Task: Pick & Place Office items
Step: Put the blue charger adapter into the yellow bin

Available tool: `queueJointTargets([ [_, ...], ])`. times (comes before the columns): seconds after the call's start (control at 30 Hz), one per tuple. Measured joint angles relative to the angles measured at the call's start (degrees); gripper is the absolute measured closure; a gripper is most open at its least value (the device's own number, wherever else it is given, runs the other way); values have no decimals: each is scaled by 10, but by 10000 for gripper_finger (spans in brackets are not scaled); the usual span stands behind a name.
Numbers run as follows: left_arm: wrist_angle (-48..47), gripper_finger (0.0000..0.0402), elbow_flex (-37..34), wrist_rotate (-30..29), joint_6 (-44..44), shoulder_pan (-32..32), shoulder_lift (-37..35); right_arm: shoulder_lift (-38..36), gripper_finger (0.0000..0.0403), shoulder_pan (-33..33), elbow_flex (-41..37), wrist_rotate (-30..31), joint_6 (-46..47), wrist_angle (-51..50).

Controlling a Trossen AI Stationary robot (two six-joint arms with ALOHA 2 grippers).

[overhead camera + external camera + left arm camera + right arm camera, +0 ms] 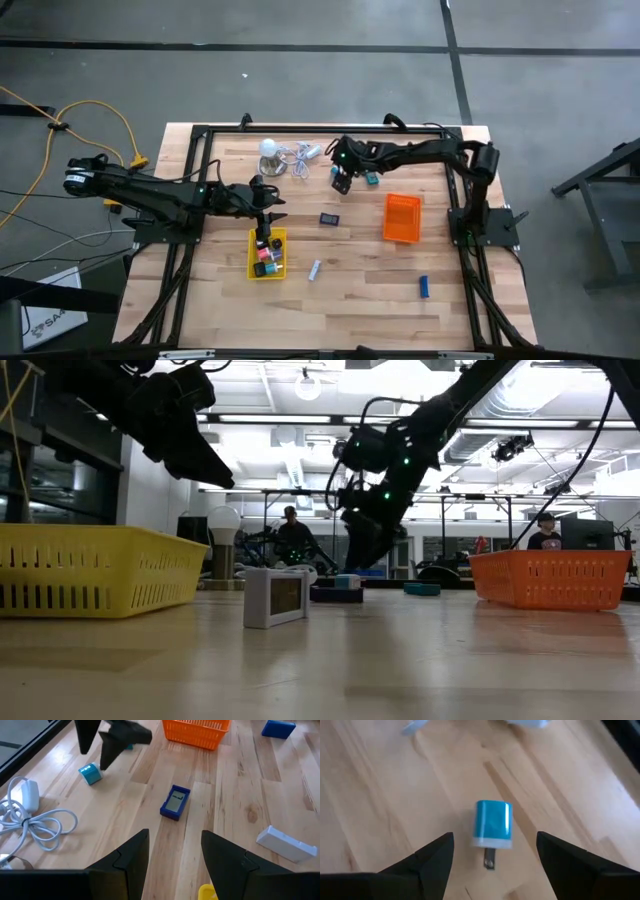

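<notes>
No brand, label or legible writing appears on any item. The right gripper (pixel 492 852) hangs over the far middle of the table, jaws spread wide and empty, with a blue plug adapter (pixel 493 826) lying flat on the wood between its fingers; only the right wrist view shows the adapter's metal prongs. The left gripper (pixel 172 851) is above the yellow tray (pixel 252 258), jaws partly open, nothing between them. The left wrist view reveals the grey screen on a small blue block (pixel 175 802) and a white block (pixel 286 843). The high view shows an orange tray (pixel 402 218) and another blue block (pixel 423 286) near the front edge.
</notes>
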Motion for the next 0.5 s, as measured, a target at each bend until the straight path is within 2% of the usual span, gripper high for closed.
queueJointTargets([
  [0.5, 0, 226, 0, 2, -2, 0, 0, 18, 131, -1, 0, 18, -7, 27],
])
